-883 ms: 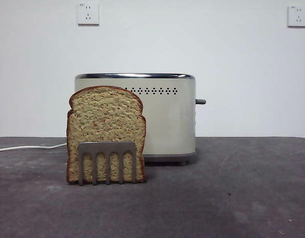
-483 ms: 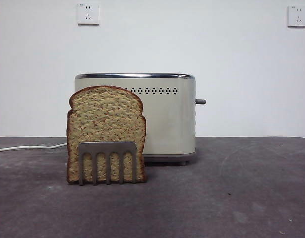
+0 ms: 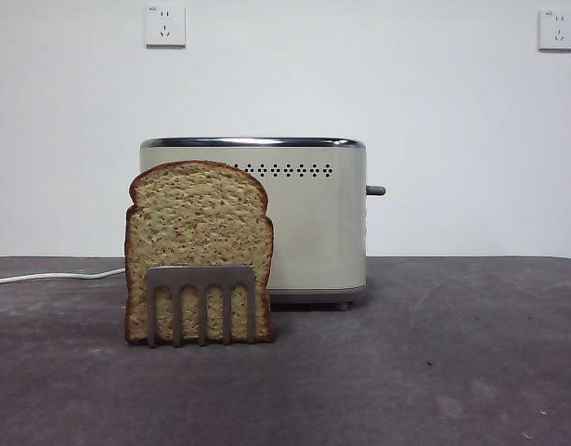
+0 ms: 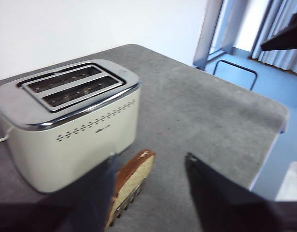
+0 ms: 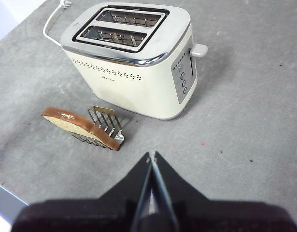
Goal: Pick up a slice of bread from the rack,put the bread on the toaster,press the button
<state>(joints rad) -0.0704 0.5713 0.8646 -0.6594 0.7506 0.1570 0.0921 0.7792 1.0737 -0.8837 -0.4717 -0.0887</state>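
The slice of bread (image 3: 198, 242) stands upright in the rack (image 3: 201, 299), in front of the left half of the toaster (image 3: 308, 223). The button (image 3: 376, 190) sticks out of the toaster's right side. Neither gripper shows in the front view. In the left wrist view my left gripper (image 4: 149, 158) is open and empty, well above the bread (image 4: 134, 175) and rack (image 4: 125, 207), beside the toaster (image 4: 66, 130). In the right wrist view my right gripper (image 5: 152, 155) is shut and empty, high above the table, apart from the toaster (image 5: 138, 77), button (image 5: 199, 50), bread (image 5: 71, 123) and rack (image 5: 107, 124).
A white cable (image 3: 53, 276) runs left from behind the toaster. Two white wall sockets (image 3: 164, 25) (image 3: 556, 30) sit high on the wall. The table's edge (image 4: 278, 121) shows in the left wrist view, with the floor beyond it.
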